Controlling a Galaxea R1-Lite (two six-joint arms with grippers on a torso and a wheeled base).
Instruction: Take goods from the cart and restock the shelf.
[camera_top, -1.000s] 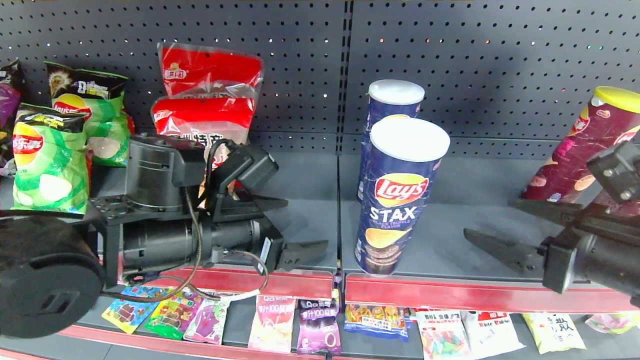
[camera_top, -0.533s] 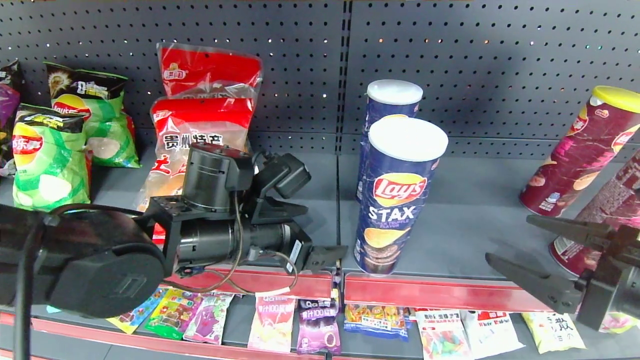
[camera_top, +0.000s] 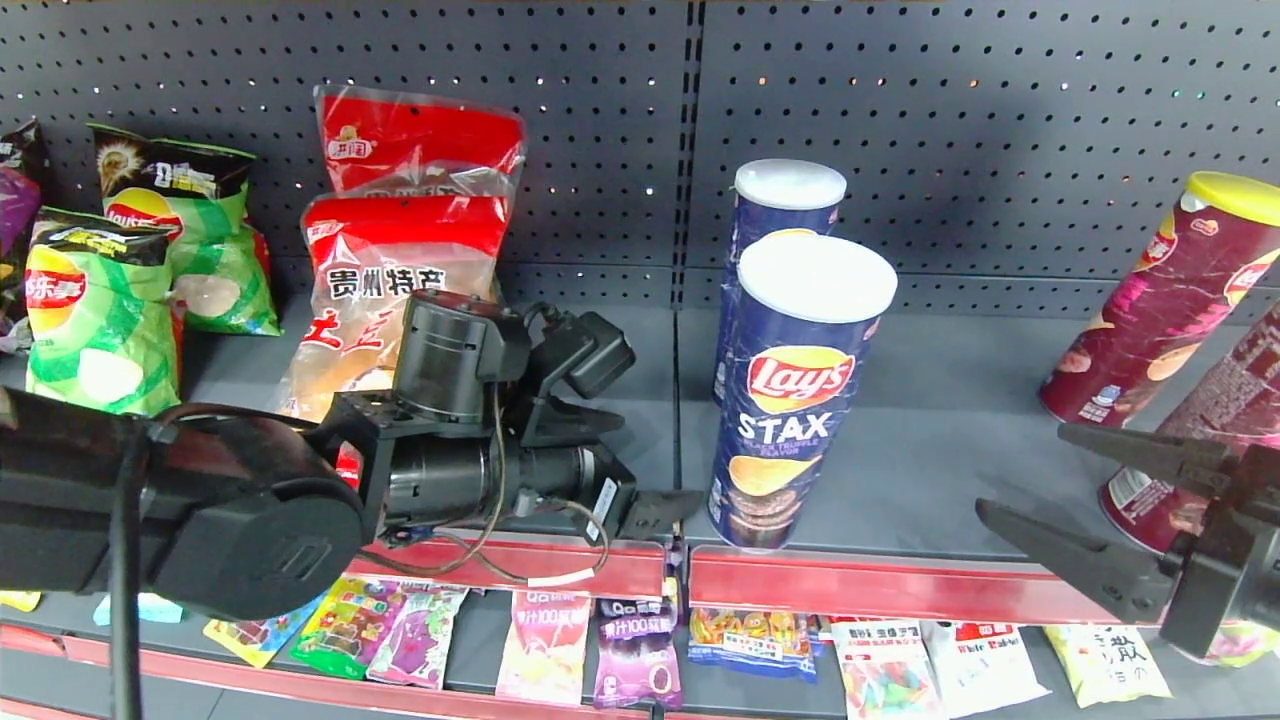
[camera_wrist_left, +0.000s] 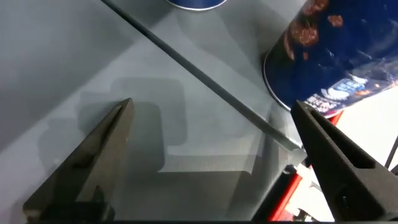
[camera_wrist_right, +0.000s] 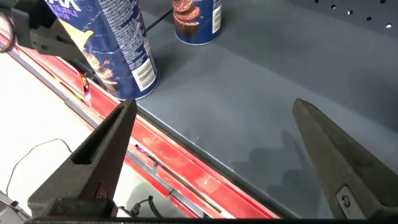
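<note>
Two blue chip cans stand on the grey shelf: a front one near the red edge and a rear one behind it. My left gripper is open and holds nothing, low over the shelf just left of the front can. My right gripper is open with nothing in it, over the shelf's front edge, to the right of the blue cans and in front of two maroon cans. In the right wrist view the gripper spans bare shelf, with the front can and rear can beyond.
Red snack bags and green chip bags fill the shelf's left part. A pegboard back wall closes the rear. Small candy packets lie on the lower shelf under the red edge strip. Bare shelf lies between blue and maroon cans.
My left arm has moved right along the shelf front toward the front blue can. My right gripper has barely moved, still in front of the maroon cans.
</note>
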